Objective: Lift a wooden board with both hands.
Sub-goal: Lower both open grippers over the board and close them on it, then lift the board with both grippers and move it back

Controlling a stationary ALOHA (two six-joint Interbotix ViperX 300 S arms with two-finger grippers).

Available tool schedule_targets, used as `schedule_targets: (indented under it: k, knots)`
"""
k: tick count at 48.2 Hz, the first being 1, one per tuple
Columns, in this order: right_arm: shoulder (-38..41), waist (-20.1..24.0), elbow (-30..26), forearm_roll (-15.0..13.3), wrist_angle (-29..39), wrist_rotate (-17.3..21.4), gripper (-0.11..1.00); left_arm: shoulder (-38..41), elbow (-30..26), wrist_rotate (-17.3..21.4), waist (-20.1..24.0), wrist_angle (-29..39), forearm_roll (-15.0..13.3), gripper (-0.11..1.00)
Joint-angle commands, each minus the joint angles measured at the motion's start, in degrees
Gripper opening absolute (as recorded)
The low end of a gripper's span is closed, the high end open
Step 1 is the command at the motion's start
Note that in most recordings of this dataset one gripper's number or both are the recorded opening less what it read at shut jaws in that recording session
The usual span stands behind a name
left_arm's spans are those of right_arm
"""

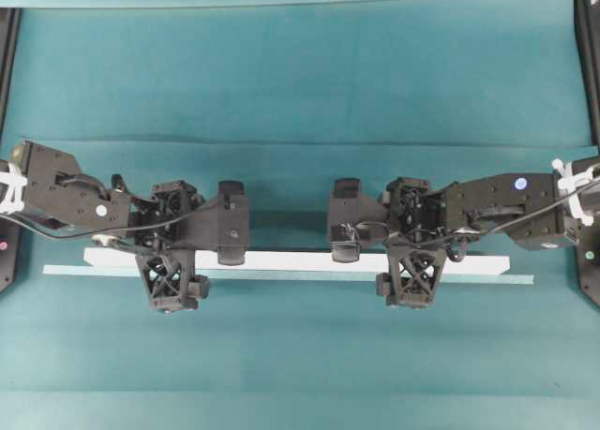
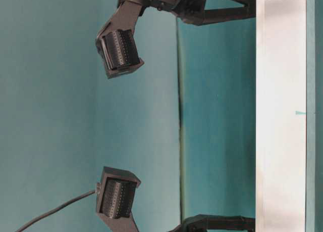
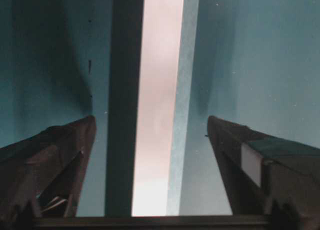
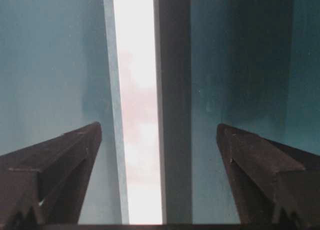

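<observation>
- Fingers (image 3: 60, 155) of the left gripper (image 3: 150, 140) fill the bottom of the left wrist view, spread wide, one each side of the wooden board (image 3: 157, 99), neither touching it.
- Same in the right wrist view: right gripper (image 4: 160, 145) spread wide, fingers (image 4: 60, 160) straddling the board with clear gaps, holding nothing.
- Board lies on the teal tabletop (image 1: 300, 74); a dark shadow band runs along one edge, so I can't rule out a slight raise, but nothing is gripping it.
- Overhead: left gripper (image 1: 171, 257) sits over the board's left part, right gripper (image 1: 410, 259) over the right part, mirror poses.
- Progress, my read: both hands are placed and the approach is done; closing on the board and the lift itself are not yet done.
- Orientation: the board's long axis runs left-right across the overhead view, level with the frame, slanted ends pointing toward each arm base; bright face up.
- Pale teal strip (image 1: 281, 275) lies just beside the board's near edge, parallel, slightly longer.
- Farther back is bare teal cloth with a fold line (image 1: 300, 140).
</observation>
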Motion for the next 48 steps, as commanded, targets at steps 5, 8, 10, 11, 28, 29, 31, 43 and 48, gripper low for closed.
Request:
schedule_targets:
  k: [5,8,10,11,28,29,31,43,48]
  knots:
    - [0.62,-0.09,-0.09,-0.18,0.0,0.09,0.81,-0.26,0.62,-0.09,-0.18,-0.09,0.18,0.74]
    - [0.7,-0.09,-0.09,-0.18,0.35,0.09,0.7,-0.35,0.7,0.0,-0.09,0.0,0.09,0.57]
    - [0.7,0.0,0.0,-0.09,0.88,0.09,0.61,-0.44,0.62,-0.09,0.0,0.0,0.09,0.44]
    - [0.7,0.0,-0.09,-0.18,1.05,0.09,0.55,-0.35,0.62,-0.09,0.0,0.0,0.09,0.38]
    - [0.97,0.53,-0.44,-0.09,1.58,0.09,0.21,-0.18,0.26,-0.09,0.09,0.09,0.09,0.18]
    - [0.97,0.53,-0.44,-0.18,1.58,0.09,0.21,-0.26,0.26,-0.09,0.18,0.09,0.09,0.18]
    - [0.97,0.62,-0.44,-0.09,1.76,0.18,0.21,-0.26,0.26,-0.09,0.09,0.0,0.09,0.18]
    - [0.79,0.53,-0.79,0.0,2.55,0.18,0.21,-0.53,0.18,-0.18,0.18,0.35,0.09,0.18]
    - [0.26,0.53,-1.67,0.0,4.04,0.18,0.21,-1.32,0.18,-0.18,0.35,1.49,0.09,0.18]
